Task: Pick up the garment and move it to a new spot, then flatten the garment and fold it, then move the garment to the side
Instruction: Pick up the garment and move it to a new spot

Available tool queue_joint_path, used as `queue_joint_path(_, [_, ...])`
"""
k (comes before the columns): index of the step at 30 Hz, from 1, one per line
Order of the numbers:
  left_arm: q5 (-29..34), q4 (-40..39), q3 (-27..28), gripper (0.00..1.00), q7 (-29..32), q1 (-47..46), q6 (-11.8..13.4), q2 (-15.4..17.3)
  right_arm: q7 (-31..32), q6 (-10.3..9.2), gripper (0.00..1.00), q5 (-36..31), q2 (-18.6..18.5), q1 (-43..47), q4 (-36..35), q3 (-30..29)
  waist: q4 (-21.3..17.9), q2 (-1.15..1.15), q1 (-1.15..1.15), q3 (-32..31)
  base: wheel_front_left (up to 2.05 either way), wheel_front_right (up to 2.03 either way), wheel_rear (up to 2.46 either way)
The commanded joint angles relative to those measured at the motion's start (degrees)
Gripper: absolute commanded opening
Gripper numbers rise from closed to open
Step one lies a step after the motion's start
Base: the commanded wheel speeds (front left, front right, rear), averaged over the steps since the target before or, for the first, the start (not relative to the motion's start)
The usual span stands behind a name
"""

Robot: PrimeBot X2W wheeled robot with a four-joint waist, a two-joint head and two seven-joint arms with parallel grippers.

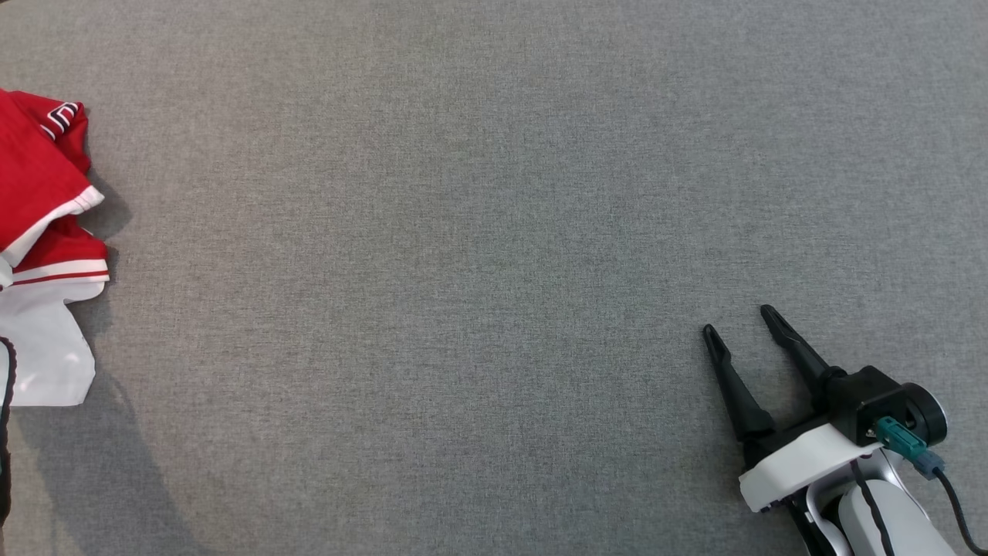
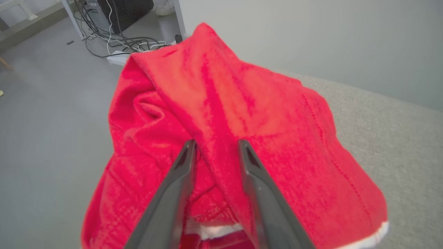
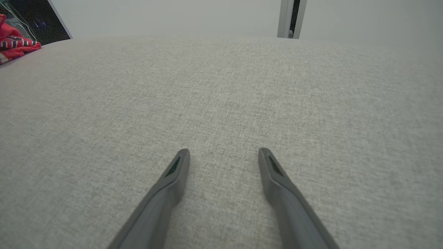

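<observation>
Red cloth with white trim, the garment [image 1: 38,177] lies bunched at the far left edge of the head view, on the robot's left side of the grey woven table [image 1: 463,270]; a striped collar or cuff shows at its upper end, white bands cross its middle, and a glossy white panel [image 1: 42,347] hangs out below the red part; its shadow falls on the table just beside it. In the left wrist view the garment [image 2: 242,103] rises in a crumpled heap, partly over the table [image 2: 398,145] edge, with a white hem at its lower corner; the left gripper [image 2: 216,147] is down in the cloth, its two dark fingers [image 2: 180,180] set either side of a raised fold; the jaws stand apart with that fold running between them, narrower than the other gripper's, and not closed on it. Beyond the heap lie a grey floor [image 2: 41,121], a tangle of cables [image 2: 114,38] and a dark box [image 2: 128,10] beneath a white frame. The right gripper [image 1: 737,320] sits at the lower right of the head view, well apart from the garment, just above bare table; its jaws are spread wide and hold nothing; a teal connector [image 1: 899,442] plugs into its wrist. In the right wrist view that gripper [image 3: 224,152] points across the table [image 3: 221,86]; the garment [image 3: 17,45] is a small red patch at the far left corner; a pale upright post [image 3: 290,17] stands beyond the far edge.
</observation>
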Motion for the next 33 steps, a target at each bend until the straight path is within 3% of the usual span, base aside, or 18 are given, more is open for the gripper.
queue_joint_path(1, [-0.1, -0.1, -0.2, 0.00, -0.3, 0.4, -0.1, 0.2, 0.0, 0.01, 1.00, 0.2, -0.5, 0.4, 0.1, -0.2, 0.0, 0.00, 0.00, 0.0, 0.00, 0.00, 0.00])
queue_joint_path(8, [0.5, -2.1, -1.6, 0.00, -4.2, -0.5, -0.6, 0.4, 0.0, 0.01, 1.00, -0.1, -0.1, 0.7, 0.5, -0.4, 0.4, 0.00, 0.00, -1.5, 0.00, 0.00, 0.00])
queue_joint_path(18, [2.4, -6.8, -6.8, 0.00, -10.0, -5.6, -4.7, -0.3, 0.0, 0.01, 1.00, 0.2, 1.1, 1.3, 1.3, 0.3, -0.3, 0.00, 0.00, -5.0, 0.00, 0.00, 0.00])
queue_joint_path(21, [3.0, -8.5, -9.0, 0.00, -11.4, -7.4, -6.0, -2.0, 0.0, 0.01, 1.00, 0.5, 1.3, 1.6, 1.6, 0.2, -0.8, 0.00, 0.00, -6.4, 0.00, 0.00, 0.00])
queue_joint_path(27, [2.9, -11.0, -14.0, 0.00, -13.7, -9.2, -8.4, -8.5, 0.0, 0.01, 1.00, 0.8, 2.2, 2.8, 1.9, -0.5, -2.3, 0.00, 0.00, -9.2, 0.00, 0.00, 0.00])
queue_joint_path(33, [3.1, -12.0, -18.7, 0.00, -15.3, -7.0, -9.3, -13.7, 0.0, 0.01, 1.00, 1.0, 3.0, 3.5, 2.1, -0.6, -4.6, 0.00, 0.00, -11.2, 0.00, 0.00, 0.00])
